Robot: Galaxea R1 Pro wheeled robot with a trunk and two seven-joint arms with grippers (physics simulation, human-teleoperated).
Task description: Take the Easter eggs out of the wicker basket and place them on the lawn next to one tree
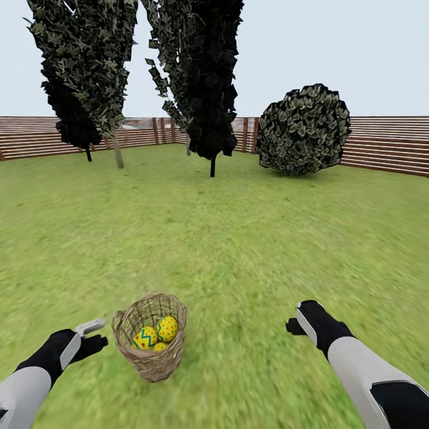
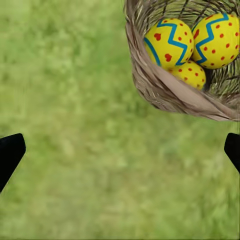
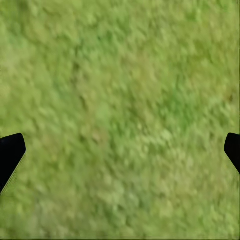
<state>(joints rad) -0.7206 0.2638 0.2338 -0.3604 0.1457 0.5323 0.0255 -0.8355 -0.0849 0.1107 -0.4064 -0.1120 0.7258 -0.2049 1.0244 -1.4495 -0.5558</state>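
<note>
- Wicker basket: one unit, brown woven, upright on the lawn, low in the head view and just beside the left pincer.
- Easter eggs: three, all inside the basket. Two carry a blue zigzag band with red marks; the third, yellow with red dots, lies beneath them and is partly covered.
- Left pincer: fingers spread wide, nothing held; in the left wrist view its fingertips sit at opposite edges over grass.
- Right pincer: well apart from the basket; its fingertips are likewise wide apart and empty, though the head view shows it only as a dark shape.
- Surroundings: four narrow trees, one round bush and a slatted wooden fence stand far across the lawn.
</note>
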